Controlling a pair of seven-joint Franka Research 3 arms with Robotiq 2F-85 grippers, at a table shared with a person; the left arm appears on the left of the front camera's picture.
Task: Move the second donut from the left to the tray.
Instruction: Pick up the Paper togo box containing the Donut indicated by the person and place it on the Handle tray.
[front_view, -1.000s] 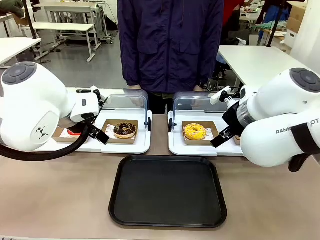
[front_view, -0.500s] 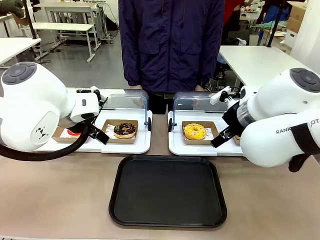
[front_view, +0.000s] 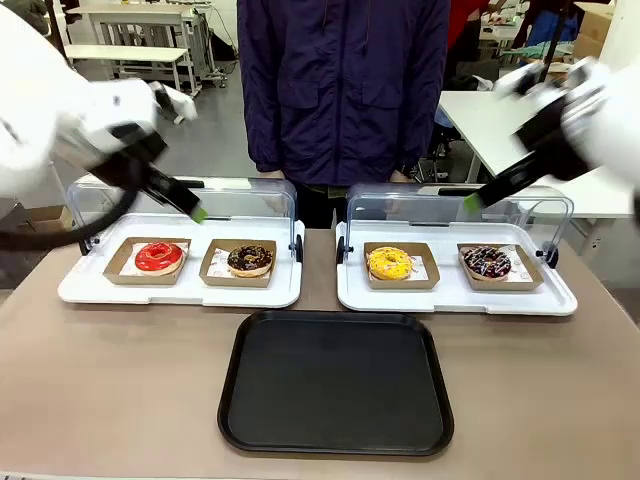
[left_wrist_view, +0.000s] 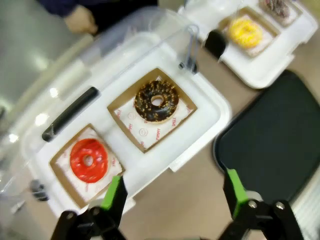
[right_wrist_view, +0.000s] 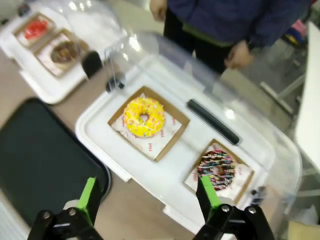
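Nearest the camera, the black tray (front_view: 335, 385) lies bare on the brown bench (front_view: 110, 400). Just beyond it two white trays stand side by side, each with its clear domed lid open at the back. The left white tray (front_view: 180, 292) carries a red-glazed donut (front_view: 159, 256) and, to its right, the second donut from the left (front_view: 250, 259). This donut is dark chocolate with pale crumbs; it sits in its brown cardboard holder (front_view: 212, 273), apart from the black tray. The right white tray (front_view: 455, 297) carries a yellow donut (front_view: 389, 263) and a sprinkled dark donut (front_view: 487, 262). The left end effector (front_view: 199, 214) hangs over the left lid (front_view: 245, 200) and the right end effector (front_view: 468, 204) over the right lid (front_view: 420, 205). From the front each reads as one slanted dark bar with a green tip, so its spread cannot be judged there. The wrist views look down between the green pads and show both end effectors spread wide with nothing in them; the chocolate donut lies beyond the left pair and the yellow donut beyond the right. At the far edge stands a person in a dark blue jacket (front_view: 340, 90), one hand (right_wrist_view: 240, 54) hanging just behind the right lid.
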